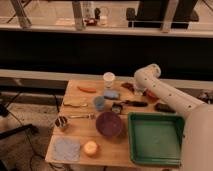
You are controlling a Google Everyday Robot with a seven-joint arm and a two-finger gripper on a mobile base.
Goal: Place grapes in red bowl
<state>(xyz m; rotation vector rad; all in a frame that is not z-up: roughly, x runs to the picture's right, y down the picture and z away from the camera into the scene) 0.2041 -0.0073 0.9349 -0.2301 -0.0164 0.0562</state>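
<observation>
While the white arm (167, 96) is arching over the far right part of the wooden table (87, 131), its claw (138, 90) is hanging low near the back edge. From where I am standing I cannot tell whether it is open, closed or gripping anything. Just left of the claw, the grapes (127, 86) are lying on the table as a small dark bunch; whether they are touching the claw I cannot tell. Just right of the claw, the red bowl (151, 94) is sitting partly hidden behind the arm, showing only a patch of orange-red. Toward the front from the claw, a black-handled utensil (136, 103) is lying flat. Beyond it, the green tray (154, 137) is filling the near right corner. Further left of the claw, a white cup (108, 79) is standing upright. Well to the claw's front-left, the dark purple bowl (109, 123) is sitting just beside the tray, and a small orange fruit (91, 147) is resting near the table's front edge.
</observation>
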